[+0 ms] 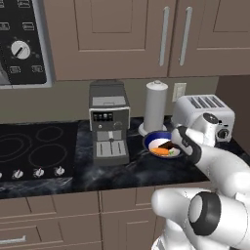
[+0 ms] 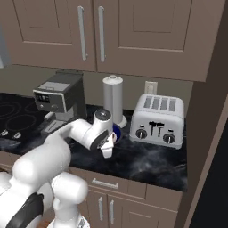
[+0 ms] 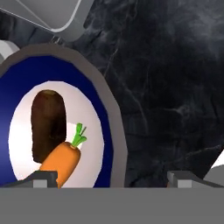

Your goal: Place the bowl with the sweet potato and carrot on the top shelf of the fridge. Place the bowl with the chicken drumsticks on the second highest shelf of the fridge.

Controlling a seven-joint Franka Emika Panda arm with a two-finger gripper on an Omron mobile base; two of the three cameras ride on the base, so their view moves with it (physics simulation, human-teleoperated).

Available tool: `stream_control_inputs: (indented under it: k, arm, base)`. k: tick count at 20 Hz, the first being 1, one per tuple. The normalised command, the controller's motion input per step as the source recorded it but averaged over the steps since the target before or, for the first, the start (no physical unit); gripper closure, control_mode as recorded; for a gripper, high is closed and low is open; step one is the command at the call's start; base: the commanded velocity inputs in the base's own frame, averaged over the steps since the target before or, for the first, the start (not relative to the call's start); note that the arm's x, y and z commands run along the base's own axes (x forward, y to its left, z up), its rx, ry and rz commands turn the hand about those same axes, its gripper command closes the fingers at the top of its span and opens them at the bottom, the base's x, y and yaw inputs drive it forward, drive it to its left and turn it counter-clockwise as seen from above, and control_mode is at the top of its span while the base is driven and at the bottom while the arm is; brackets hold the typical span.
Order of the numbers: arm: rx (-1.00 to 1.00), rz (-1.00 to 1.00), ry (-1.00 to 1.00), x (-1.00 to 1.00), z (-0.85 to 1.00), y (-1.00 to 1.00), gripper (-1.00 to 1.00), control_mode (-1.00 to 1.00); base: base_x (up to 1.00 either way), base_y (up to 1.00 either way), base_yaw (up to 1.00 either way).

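**Straddling the bowl rim**

Hovering low, the gripper (image 3: 113,177) is spread wide across the rim of the bowl (image 1: 157,140), which sits on the dark surface (image 1: 122,171) just beside the toaster (image 1: 205,114), holding a carrot (image 3: 61,162) and sweet potato (image 3: 47,122).

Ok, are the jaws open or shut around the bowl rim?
Open. In the hand view the gripper has its fingertips wide apart, straddling the bowl rim, not yet closed.

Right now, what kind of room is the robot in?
A home kitchen, rendered. A coffee machine, a four-slot toaster and an electric cooktop sit on a dark marble counter under brown wall cabinets.
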Motion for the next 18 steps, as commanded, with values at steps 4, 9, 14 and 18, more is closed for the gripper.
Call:
stream_control_inputs:
  k: [4, 9, 14, 18]
  arm:
    - [0.00, 0.00, 0.05, 0.25, -0.15, -0.04, -1.00, -1.00]
    - [0.00, 0.01, 0.03, 0.00, -0.39, -0.16, -1.00, -1.00]
    - [0.00, 0.02, 0.02, 0.01, -0.33, -0.05, -1.00, -1.00]
    - [0.00, 0.00, 0.06, 0.37, -0.24, 0.00, -1.00, -1.00]
  base:
    - [0.00, 0.00, 0.00]
    - [0.00, 0.00, 0.00]
    - [0.00, 0.00, 0.00]
    - [0.00, 0.00, 0.00]
